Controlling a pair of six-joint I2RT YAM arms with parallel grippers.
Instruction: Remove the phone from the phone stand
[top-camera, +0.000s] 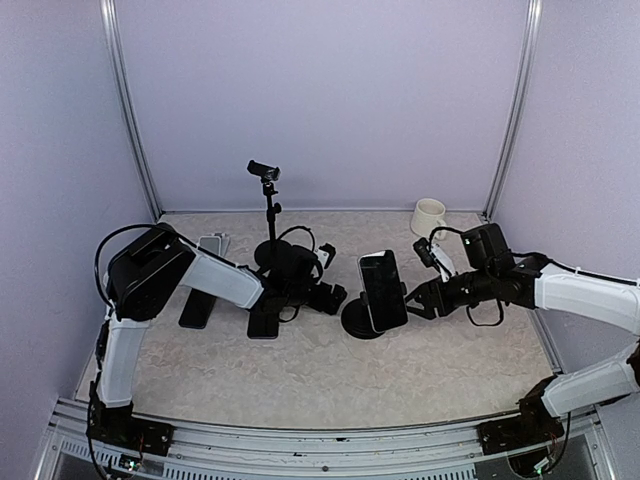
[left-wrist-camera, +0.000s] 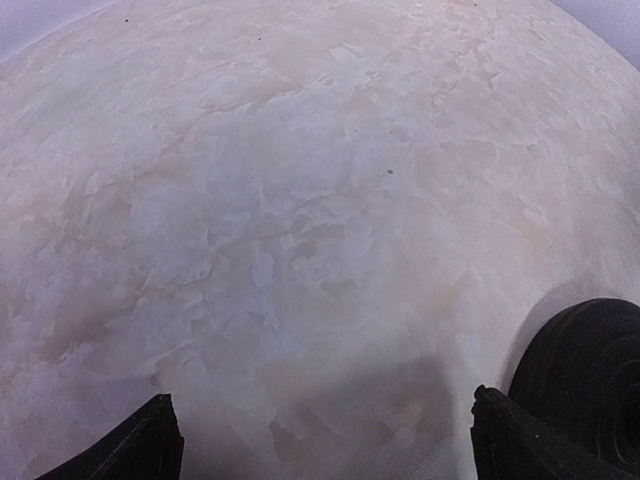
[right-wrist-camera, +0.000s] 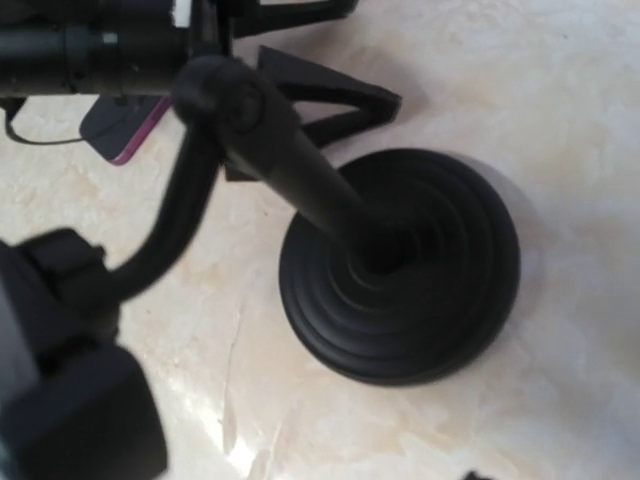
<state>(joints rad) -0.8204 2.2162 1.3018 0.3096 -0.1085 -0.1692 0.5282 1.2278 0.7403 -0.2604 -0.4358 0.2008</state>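
The left end effector is wide open and holds nothing. Its fingers sit at the bottom corners of the wrist view with only bare tabletop between them. Just beside the right-hand finger is the round black base of the stand.

In the top view the right end effector is at the right edge of the phone. It is partly open, but whether it touches the phone, I cannot tell. Its wrist camera looks down past the stand's neck onto the ribbed base, and shows only a sliver of one fingertip at the bottom edge.

The phone stands upright in the stand, screen dark, near the middle of the tabletop between the two arms.

To the left of the stand, under the left arm, several other handsets lie flat. Behind them a small tripod carries a camera. A cream mug stands at the far right, well apart from the stand.
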